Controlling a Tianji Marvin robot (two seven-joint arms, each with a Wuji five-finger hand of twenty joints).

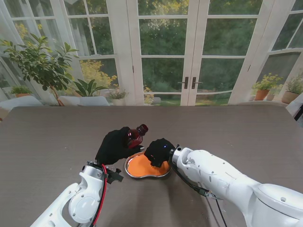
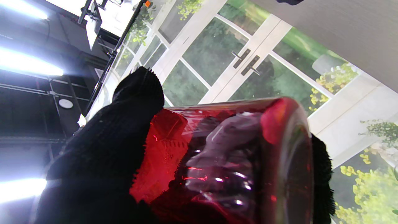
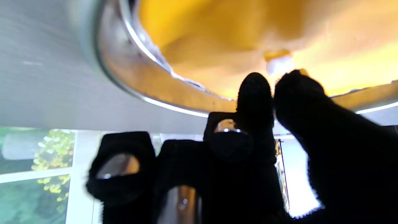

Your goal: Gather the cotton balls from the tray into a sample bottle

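Right wrist view is showing the right hand (image 3: 264, 149) reaching into the tray (image 3: 130, 77), thumb and forefinger nearly pressed together just short of a pale ball (image 3: 278, 64). Whether they are pinching it, I cannot tell. For a clean pick, close gently on the ball's middle, then lift straight up. Left hand (image 1: 115, 144) is wrapping its fingers round the red bottle (image 1: 136, 135), tilted beside the tray. No writing is readable.
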